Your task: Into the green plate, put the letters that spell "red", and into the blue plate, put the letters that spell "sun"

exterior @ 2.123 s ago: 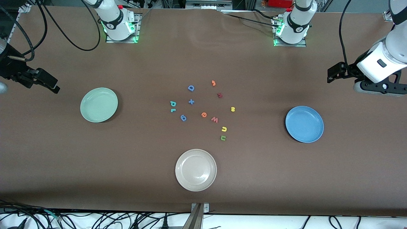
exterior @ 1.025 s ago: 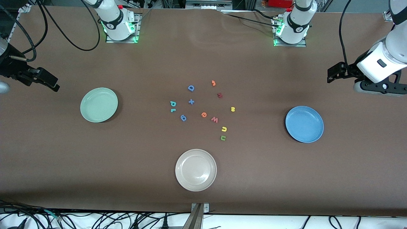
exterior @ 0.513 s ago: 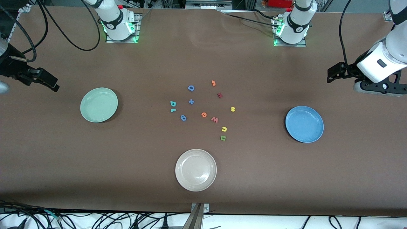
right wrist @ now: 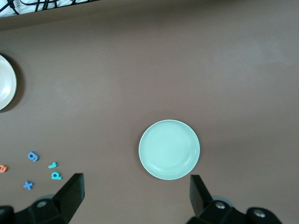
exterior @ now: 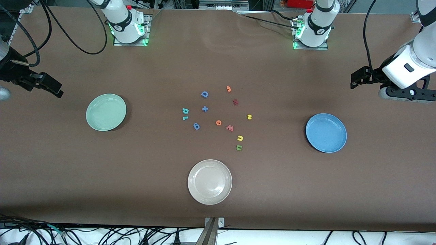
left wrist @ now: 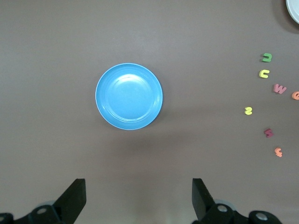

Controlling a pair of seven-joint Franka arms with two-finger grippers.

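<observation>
The green plate (exterior: pixel 106 112) lies toward the right arm's end of the desk (exterior: pixel 306 190) with nothing in it; the blue plate (exterior: pixel 326 132), toward the left arm's end, is equally bare, as is the cream plate (exterior: pixel 209 181), nearest the front camera. All letters lie loose on the desk between the green and blue plates: teal "d" (exterior: pixel 185 110) and teal "r" (exterior: pixel 185 118) touching-close, orange "e" (exterior: pixel 218 123), yellow "s" (exterior: pixel 249 116), yellow arch (exterior: pixel 240 138) and green arch (exterior: pixel 239 147). The right hand (exterior: pixel 51 89) hangs over the desk near the green plate, fingers spread, holding nothing. The left hand (exterior: pixel 356 80), over the desk near the blue plate, is likewise spread wide and holding nothing. Nothing has shifted since the earlier frames.
</observation>
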